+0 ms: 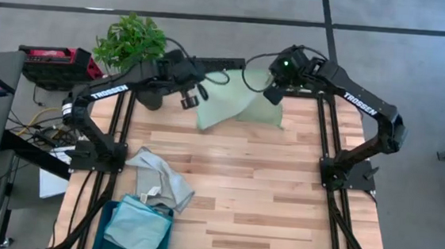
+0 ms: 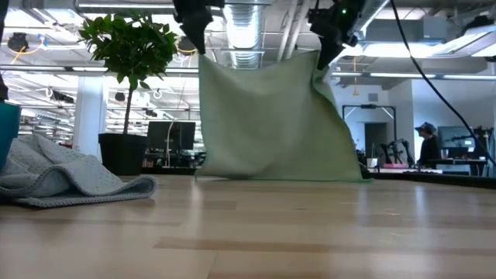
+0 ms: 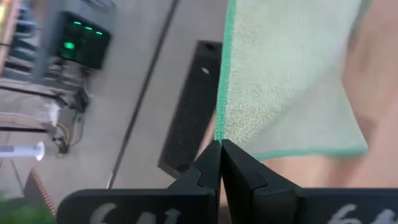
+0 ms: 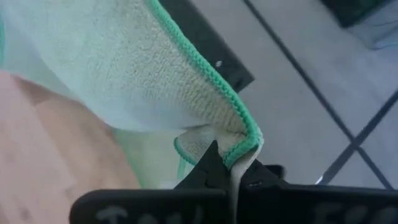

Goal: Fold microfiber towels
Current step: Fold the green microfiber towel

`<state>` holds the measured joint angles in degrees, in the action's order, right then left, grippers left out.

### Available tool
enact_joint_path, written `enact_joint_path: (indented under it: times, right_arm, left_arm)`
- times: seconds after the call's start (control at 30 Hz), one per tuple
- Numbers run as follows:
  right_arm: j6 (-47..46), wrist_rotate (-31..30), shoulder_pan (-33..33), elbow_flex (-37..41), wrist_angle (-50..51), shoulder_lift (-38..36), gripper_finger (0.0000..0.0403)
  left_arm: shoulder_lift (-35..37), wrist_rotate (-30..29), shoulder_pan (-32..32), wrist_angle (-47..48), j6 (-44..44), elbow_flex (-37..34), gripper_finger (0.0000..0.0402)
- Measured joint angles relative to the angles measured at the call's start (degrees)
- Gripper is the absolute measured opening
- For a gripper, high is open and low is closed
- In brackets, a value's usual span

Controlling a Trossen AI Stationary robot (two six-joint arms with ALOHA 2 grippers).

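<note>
A light green microfiber towel [image 1: 236, 106] hangs like a curtain over the far middle of the table, held up between my two grippers. My left gripper [image 1: 191, 100] is shut on its upper left corner and my right gripper [image 1: 273, 93] on its upper right corner. In the low view the towel [image 2: 271, 116] reaches down to the wood, where its lower edge [image 2: 279, 177] rests. A pale grey towel lies crumpled near the left front. A light blue towel [image 1: 139, 225] lies in the teal bin. My left gripper pinches the green towel's corner at the green hem [image 3: 219, 134] between its two fingers, slanting down from the table's left. The towel hangs below, its top edge running almost straight to the other gripper. My right gripper pinches the other upper corner, where the hemmed edge [image 4: 245, 146] curls over into a fold between the fingers. It comes slanting down from the table's right. The cloth hangs below it, its lower edge on the table.
The teal bin [image 1: 111, 219] stands at the near left corner. A potted plant [image 1: 129, 42] stands beyond the far left edge. Bare wood [image 1: 265, 191] stretches across the middle and right of the table. White paper [image 1: 51, 183] lies off the left side.
</note>
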<state>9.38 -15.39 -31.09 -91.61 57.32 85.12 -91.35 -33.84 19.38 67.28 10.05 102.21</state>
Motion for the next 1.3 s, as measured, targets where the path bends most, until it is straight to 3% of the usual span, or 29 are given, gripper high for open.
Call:
enact_joint_path:
  times: [0.23, 0.37, 0.47, 0.63, 0.77, 0.87, 1.0, 1.3]
  right_arm:
    - [1.65, -10.13, -0.72, -0.02, -2.69, -2.91, 0.0012]
    - [1.58, -11.5, 1.38, -0.02, -0.83, -5.49, 0.0008]
    - [-0.32, -8.02, 3.77, -0.04, 4.69, -6.78, 0.0005]
    - [-7.39, -4.45, 7.46, 0.52, 17.99, -5.34, 0.0013]
    - [-11.47, 1.74, 10.8, 4.49, 20.84, -4.51, 0.0011]
    - [-14.18, 5.83, 13.9, 8.6, 20.21, -4.45, 0.0006]
    - [-19.32, 6.62, 19.07, 13.36, 19.34, -4.43, 0.001]
    - [-32.55, 10.89, 31.74, 21.28, 13.91, -4.46, 0.0009]
  left_arm:
    - [1.38, -3.62, 1.75, -9.93, 6.63, 0.02, 0.0]
    - [1.53, -4.14, 1.32, -9.35, 8.72, 0.02, 0.0]
    - [1.53, -1.03, 0.36, -5.42, 7.32, 0.02, 0.0]
    - [1.22, 9.89, -2.35, 1.49, 3.79, 0.02, 0.0]
    - [1.22, 17.12, -5.44, 4.28, -1.09, 0.02, 0.0]
    - [1.22, 18.86, -8.35, 5.92, -5.09, 0.02, 0.0]
    - [1.31, 20.38, -12.89, 7.47, -11.73, -0.88, 0.0]
    - [1.33, 20.91, -23.4, 3.6, -22.94, -12.93, 0.0]
